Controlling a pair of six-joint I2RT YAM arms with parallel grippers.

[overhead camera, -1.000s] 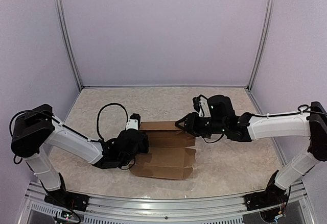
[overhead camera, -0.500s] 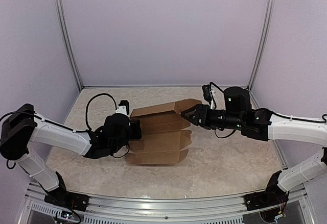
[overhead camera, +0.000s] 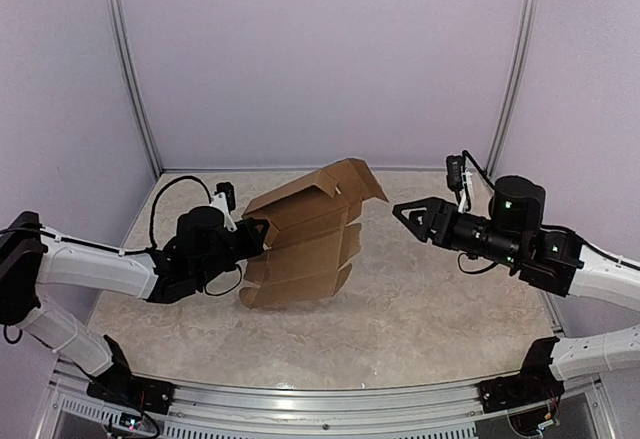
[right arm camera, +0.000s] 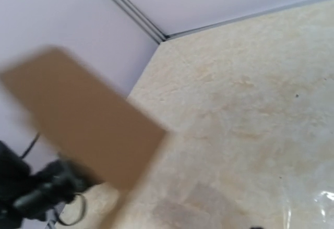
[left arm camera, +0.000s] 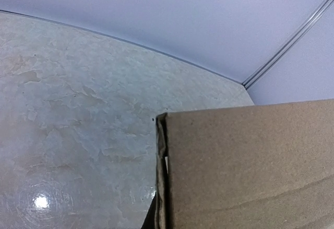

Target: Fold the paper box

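The paper box (overhead camera: 305,234) is a brown cardboard sheet with flaps, lifted off the table and tilted, its far flap raised toward the back wall. My left gripper (overhead camera: 256,237) is shut on its left edge. The left wrist view is half filled by the cardboard (left arm camera: 250,166), with a doubled edge running down the middle; the fingers are hidden there. My right gripper (overhead camera: 403,212) hangs open to the right of the box, apart from it, with nothing between its fingers. In the right wrist view the box (right arm camera: 83,119) is a blurred brown panel at the left.
The marbled table (overhead camera: 430,309) is closed in by lilac walls with metal corner posts (overhead camera: 510,69). The left arm's black cable (overhead camera: 165,199) loops over the table behind the wrist. Both arm bases sit at the near rail (overhead camera: 300,399).
The left gripper has raised the box further off the table and tilted it. The right gripper let go of the right flap, opened and drew back to the right.
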